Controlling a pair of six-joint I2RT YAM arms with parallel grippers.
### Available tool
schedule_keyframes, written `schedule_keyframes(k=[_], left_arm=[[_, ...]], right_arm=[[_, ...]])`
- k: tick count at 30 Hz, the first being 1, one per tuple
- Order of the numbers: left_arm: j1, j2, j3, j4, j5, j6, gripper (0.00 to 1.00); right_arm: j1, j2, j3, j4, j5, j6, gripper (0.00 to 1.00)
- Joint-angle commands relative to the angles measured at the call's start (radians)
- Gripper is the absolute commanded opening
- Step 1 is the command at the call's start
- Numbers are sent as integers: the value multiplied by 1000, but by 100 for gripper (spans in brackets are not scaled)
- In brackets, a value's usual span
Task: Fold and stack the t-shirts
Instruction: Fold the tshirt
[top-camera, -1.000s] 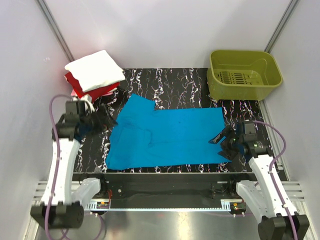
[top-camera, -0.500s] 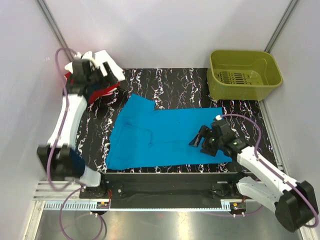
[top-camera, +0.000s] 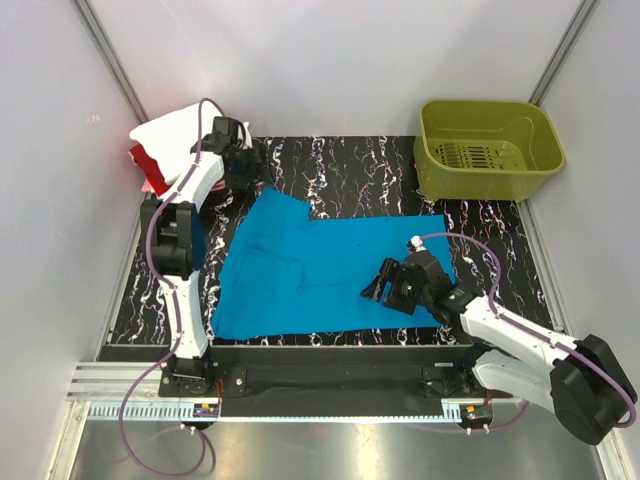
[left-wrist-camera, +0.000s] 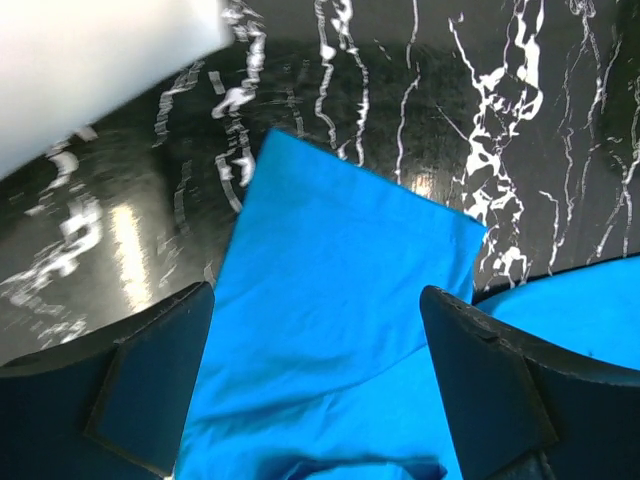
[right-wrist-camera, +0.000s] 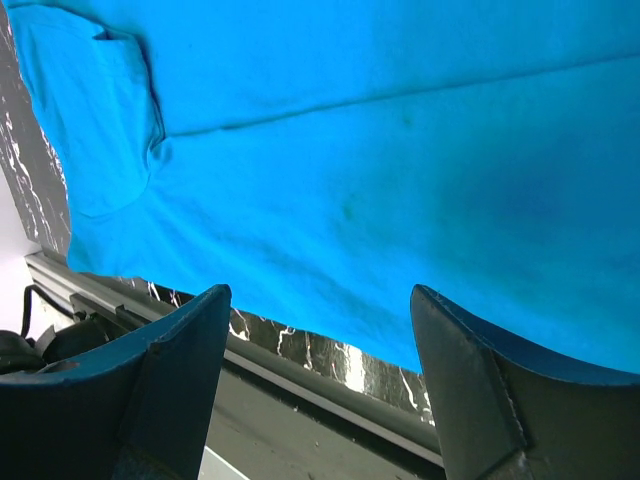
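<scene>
The turquoise t-shirt (top-camera: 330, 275) lies spread flat and smooth on the glossy black, white-veined table (top-camera: 370, 165). The left hand (top-camera: 252, 168) hangs above its far sleeve (left-wrist-camera: 340, 250), fingers spread and empty. The right hand (top-camera: 380, 285) hovers over the near hem, also spread and empty. A folded white t-shirt (top-camera: 172, 135) sits on the red t-shirt (top-camera: 142, 160) at the far-left corner.

Top external: mounted high above and behind the arm bases, looking down and forward over the whole black marbled counter (top-camera: 350, 165), bases at 6 o'clock, olive basket (top-camera: 488, 148) at 1 o'clock. Left wrist: close over the 11 o'clock corner, aimed down through the left end effector (left-wrist-camera: 318, 375) onto a sleeve of the turquoise t-shirt (left-wrist-camera: 330, 270). Right wrist: nearer still, looking past the right end effector (right-wrist-camera: 320, 370) across the same shirt toward the 6 o'clock edge. Shared by all three: turquoise cloth, marbled counter.
</scene>
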Motion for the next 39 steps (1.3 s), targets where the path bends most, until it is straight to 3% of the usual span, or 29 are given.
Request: schedule_keyframes(k=[1, 20, 22, 27, 29, 34, 39], left_arm=[[-6, 46, 93, 29, 1, 11, 90], [-69, 366, 301, -23, -88, -38, 87], [-74, 366, 304, -23, -83, -35, 81], [-79, 349, 278, -11, -68, -46, 54], [-79, 337, 266, -6, -65, -46, 49], [-80, 318, 251, -15, -60, -41, 22], [-82, 259, 248, -40, -61, -46, 2]], right_arm=[[10, 27, 9, 72, 20, -1, 79], [7, 105, 26, 97, -1, -5, 80], [8, 108, 27, 97, -1, -5, 80], [8, 116, 32, 99, -1, -8, 80], [8, 118, 32, 97, -1, -8, 80], [8, 118, 32, 97, -1, -10, 80], [8, 111, 30, 92, 3, -10, 80]])
